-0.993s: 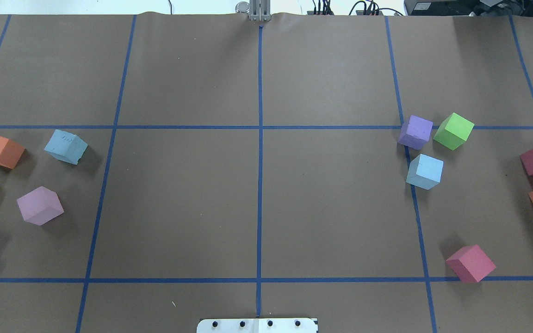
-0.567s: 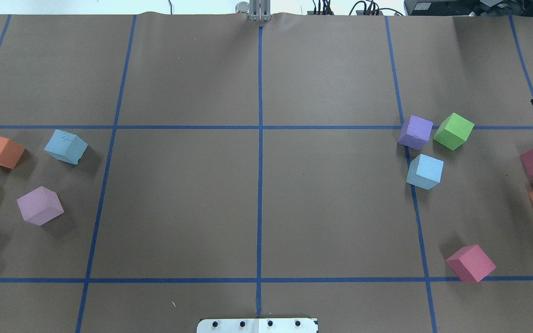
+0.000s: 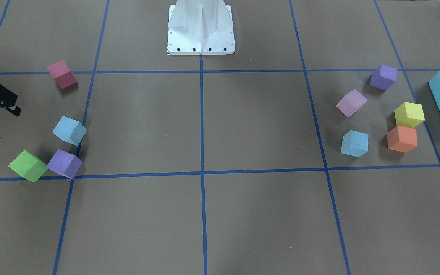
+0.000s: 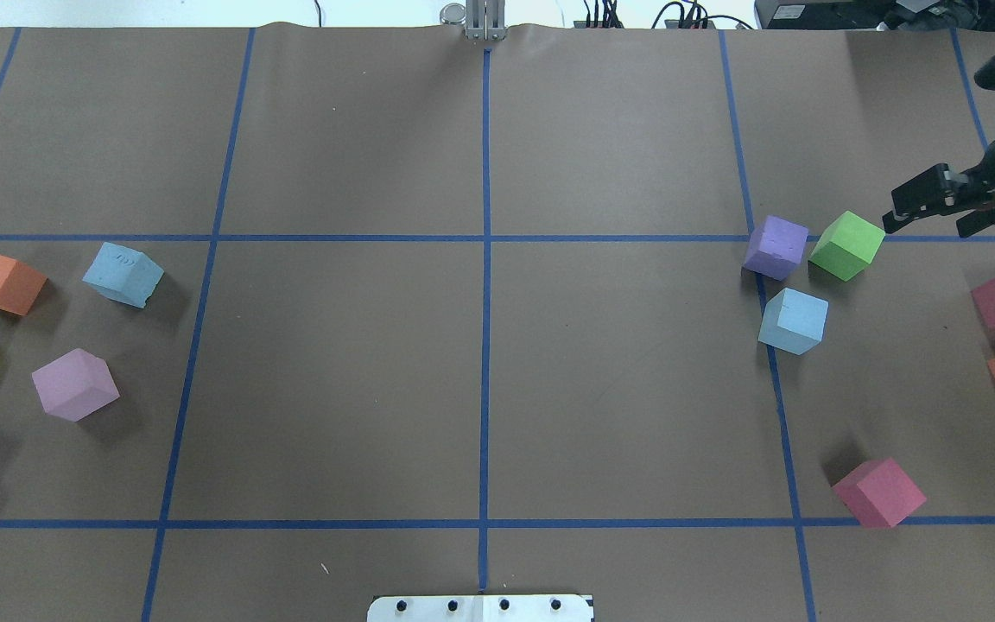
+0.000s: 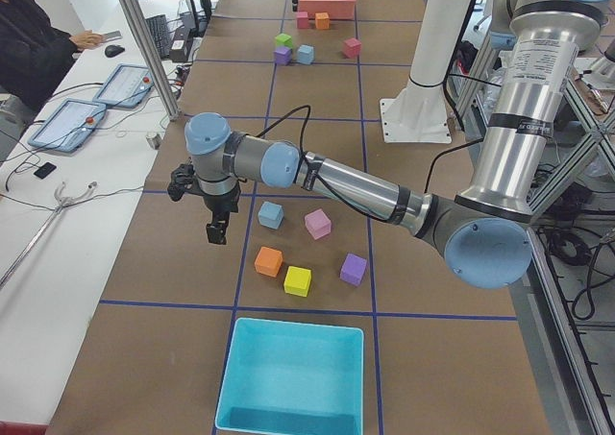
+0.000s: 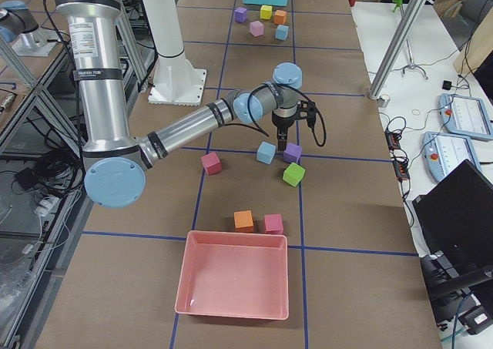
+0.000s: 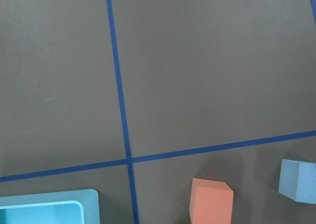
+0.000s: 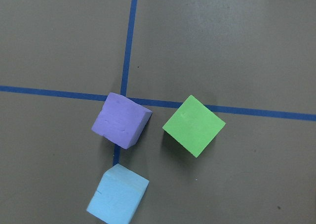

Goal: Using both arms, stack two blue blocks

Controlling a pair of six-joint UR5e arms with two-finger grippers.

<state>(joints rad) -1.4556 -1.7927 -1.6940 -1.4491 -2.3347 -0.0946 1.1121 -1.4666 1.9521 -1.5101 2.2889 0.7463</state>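
Right hand (image 4: 928, 226) open, fingers spread, raised over the surface (image 4: 480, 389), just off the far-right side of the green cube (image 4: 847, 245). Right blue block (image 4: 794, 320) sits nearer the robot than the hand, past the green cube, just beside the purple cube (image 4: 776, 246). Left hand (image 5: 217, 231) hangs near the left blue block (image 5: 271, 214), on its operator side; open or closed, cannot tell.

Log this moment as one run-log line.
stage: pre-grasp | right end effector: open, empty, near green block | left end effector: state unclear | blue blocks: far apart, unstacked
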